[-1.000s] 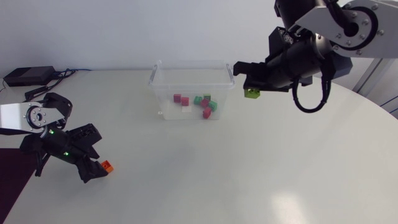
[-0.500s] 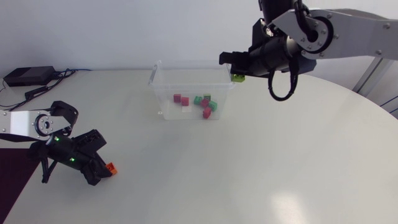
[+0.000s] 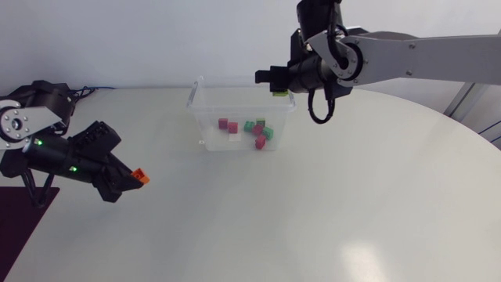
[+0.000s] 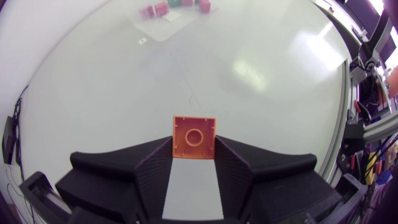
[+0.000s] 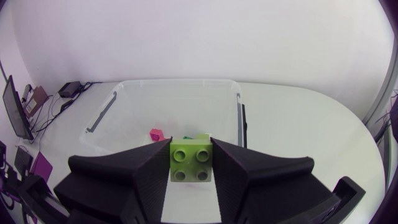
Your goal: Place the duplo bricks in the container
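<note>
Right gripper [image 5: 191, 148] fingers clamp a lime-green square duplo brick [image 5: 191, 165] at the clear plastic container [image 5: 174, 93] rim. It should clear the wall fully before release. Left gripper [image 4: 193, 147] fingers pinch an orange square duplo brick [image 4: 194, 133].

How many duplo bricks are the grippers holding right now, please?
2: an orange brick in the left gripper, and a green brick in the right gripper at the rim of the container.

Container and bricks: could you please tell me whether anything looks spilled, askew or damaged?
Nothing stands out. The container stands upright with bricks inside. The left pincer holds the orange brick, and the right pincer holds the green brick.
</note>
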Tool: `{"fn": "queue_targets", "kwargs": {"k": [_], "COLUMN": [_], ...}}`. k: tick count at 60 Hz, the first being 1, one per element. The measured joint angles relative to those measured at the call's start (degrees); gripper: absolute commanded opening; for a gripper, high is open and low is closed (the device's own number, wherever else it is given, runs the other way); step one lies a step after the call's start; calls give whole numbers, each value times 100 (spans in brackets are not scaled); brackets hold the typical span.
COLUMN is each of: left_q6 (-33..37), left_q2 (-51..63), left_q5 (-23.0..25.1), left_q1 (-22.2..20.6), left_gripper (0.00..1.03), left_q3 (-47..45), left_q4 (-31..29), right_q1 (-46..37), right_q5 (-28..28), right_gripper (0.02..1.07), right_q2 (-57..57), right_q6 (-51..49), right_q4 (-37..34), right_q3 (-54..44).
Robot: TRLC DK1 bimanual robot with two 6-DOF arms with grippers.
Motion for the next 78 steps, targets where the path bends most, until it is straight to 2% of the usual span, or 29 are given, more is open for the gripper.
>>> {"fn": "queue_targets", "kwargs": {"k": [7,12,13,14,18,19,31,40,45,65,78], "left_q6": [-280,-514,-553,-636,-920,-988,-1884,-2461,-2667,-2905,-3056], "left_q2": [-162,-230,-236,-254,-319,-339,-382,-254,-92,1086,1945], "left_q5": [129,223,238,251,267,275,319,267,68,-450,-627], "left_q1": [-101,-210,-225,-258,-389,-420,-713,-887,-979,-1480,-1541], "left_gripper": [29,30,30,30,31,31,34,36,36,37,39], "left_q3": [315,588,623,678,820,846,1005,1163,1276,2229,3060], "left_q4": [-37,-17,-4,42,297,372,1541,2347,2717,3029,3062], "right_q1": [72,96,98,101,103,103,87,63,63,66,66], "right_q5": [111,297,323,367,407,420,496,531,575,640,658], "right_gripper": [22,30,35,44,100,104,103,103,103,103,103], "right_q2": [160,278,299,332,435,463,516,125,-208,-1923,-2964], "right_q6": [-170,-313,-328,-356,-424,-442,-509,-549,-621,-728,-804], "right_q4": [195,361,369,378,455,461,551,693,887,1071,776], "right_q3": [105,179,199,229,297,313,306,-120,-501,-1989,-2533]}}
